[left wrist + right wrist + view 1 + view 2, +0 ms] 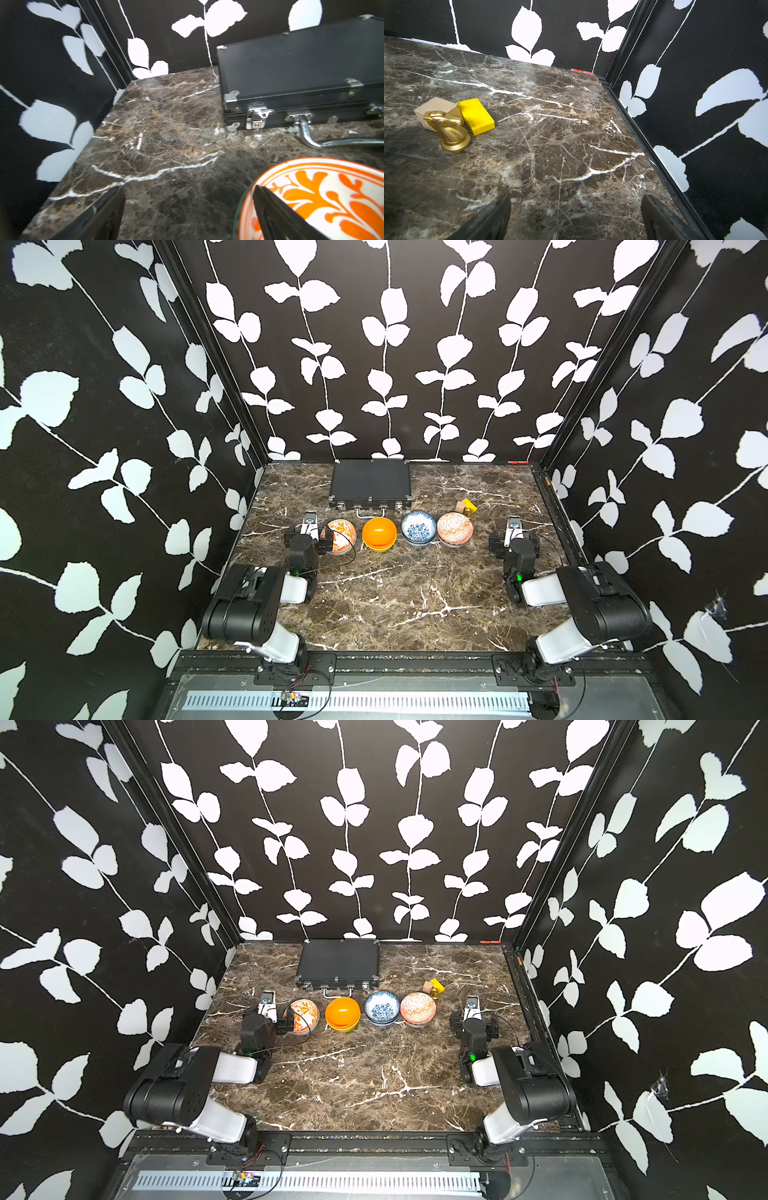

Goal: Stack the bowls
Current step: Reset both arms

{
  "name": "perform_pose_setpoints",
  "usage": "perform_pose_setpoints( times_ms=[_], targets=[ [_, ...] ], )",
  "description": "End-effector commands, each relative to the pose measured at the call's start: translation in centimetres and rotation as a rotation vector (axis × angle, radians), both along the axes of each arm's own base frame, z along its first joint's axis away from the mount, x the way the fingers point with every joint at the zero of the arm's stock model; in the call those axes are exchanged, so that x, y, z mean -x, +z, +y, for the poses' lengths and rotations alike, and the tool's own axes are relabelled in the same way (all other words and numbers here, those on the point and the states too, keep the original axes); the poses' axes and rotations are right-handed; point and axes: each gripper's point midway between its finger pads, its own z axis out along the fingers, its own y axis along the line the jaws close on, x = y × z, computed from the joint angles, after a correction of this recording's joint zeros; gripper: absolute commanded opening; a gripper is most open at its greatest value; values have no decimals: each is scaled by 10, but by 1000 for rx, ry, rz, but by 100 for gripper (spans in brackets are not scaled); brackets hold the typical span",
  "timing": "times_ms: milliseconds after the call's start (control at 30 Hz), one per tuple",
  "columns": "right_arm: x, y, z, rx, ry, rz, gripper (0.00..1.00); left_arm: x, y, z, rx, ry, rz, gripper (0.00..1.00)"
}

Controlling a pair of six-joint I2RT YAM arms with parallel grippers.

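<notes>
Black walls printed with white leaves box in a brown marble counter (395, 597). In both top views the bowls stand in a row across its middle, just before a flat black case (371, 481) at the far edge: orange-leaf bowl (344, 533), plain orange bowl (379, 531) nested on a yellow bowl (379, 548), blue-floral bowl (418, 526), orange-geometric bowl (455, 526). My left hand (309, 540) hangs at the row's left-edge end and my right hand (514, 541) sits near the right edge, apart from the bowls.

From the left wrist, that hand (187, 218) is spread wide. One finger is over the orange-leaf bowl's inside and the other over bare counter; I cannot tell whether either touches.

From the right wrist, the hand (575, 220) gapes empty over marble, with a gold chess knight (450, 133), tan block (437, 110) and yellow block (475, 115) ahead.

I judge this to be the first pickup. Next I must lower, pinch the rim, lift level and nest the bowl on the neighbouring pile.
</notes>
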Motion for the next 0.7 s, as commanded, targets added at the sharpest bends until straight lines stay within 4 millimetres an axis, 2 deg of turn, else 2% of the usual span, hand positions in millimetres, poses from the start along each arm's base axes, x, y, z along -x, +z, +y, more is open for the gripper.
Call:
perform_pose_setpoints(
  times_ms=[0, 167, 267, 333, 533, 667],
  targets=[
    [-5, 14, -1, -13, -10, -48, 99, 3, 21, 3, 12, 13, -17, 99],
    [-5, 14, -1, -14, -10, -49, 99, 14, 38, 18, 33, 103, -34, 99],
    [-6, 14, -1, -14, -9, -48, 99, 25, 34, 38, 10, 216, 2, 99],
    [-6, 14, -1, -14, -10, -49, 99, 28, 28, 43, -10, 246, 23, 99],
    [-5, 14, -1, -13, -10, -48, 99, 6, 14, 21, -14, 117, 69, 99],
    [-5, 14, -1, -14, -10, -49, 99, -9, 9, 14, 4, 77, 66, 99]
  ],
)
